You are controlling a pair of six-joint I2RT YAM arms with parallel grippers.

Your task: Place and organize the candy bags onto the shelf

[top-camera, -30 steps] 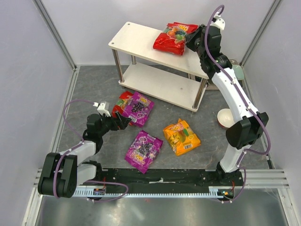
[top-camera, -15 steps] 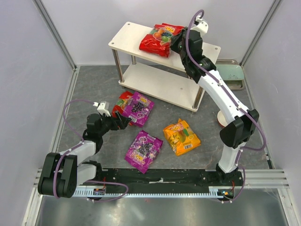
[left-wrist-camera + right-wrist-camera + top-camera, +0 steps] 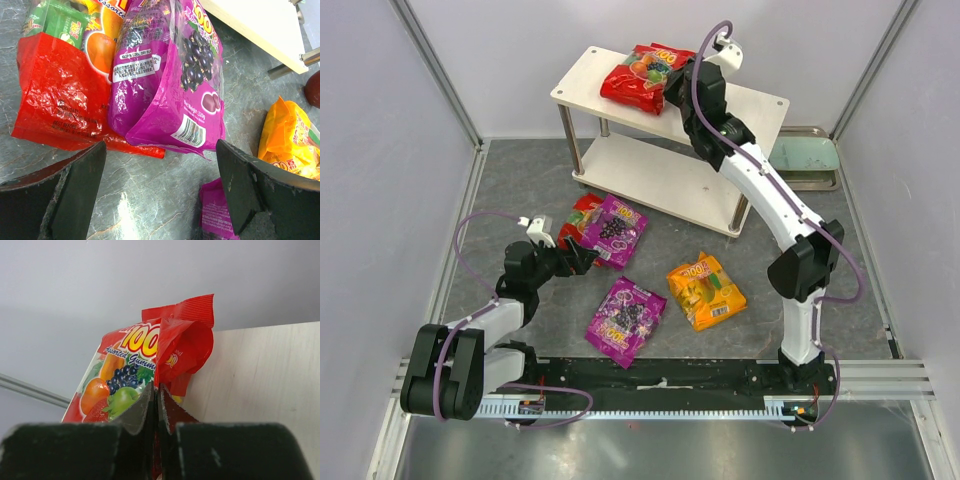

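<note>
My right gripper (image 3: 672, 88) is shut on a red candy bag (image 3: 637, 76) and holds it over the top board of the white shelf (image 3: 590, 82); in the right wrist view the bag (image 3: 150, 360) is pinched at its edge between the fingers. My left gripper (image 3: 582, 258) is open and empty, low over the floor, just short of a purple bag (image 3: 614, 228) that lies on a second red bag (image 3: 577, 215). In the left wrist view the purple bag (image 3: 170, 75) and the red bag (image 3: 60, 100) lie ahead of the gripper (image 3: 160, 190). Another purple bag (image 3: 626, 315) and an orange bag (image 3: 705, 290) lie on the floor.
A pale green tray (image 3: 803, 158) sits right of the shelf. The enclosure's white walls stand on both sides. The shelf's lower board (image 3: 670, 180) is bare. The right arm reaches across the shelf's right end.
My right gripper has carried the red bag leftward along the shelf's top board, from its right part toward the left end. The left arm has not moved.
</note>
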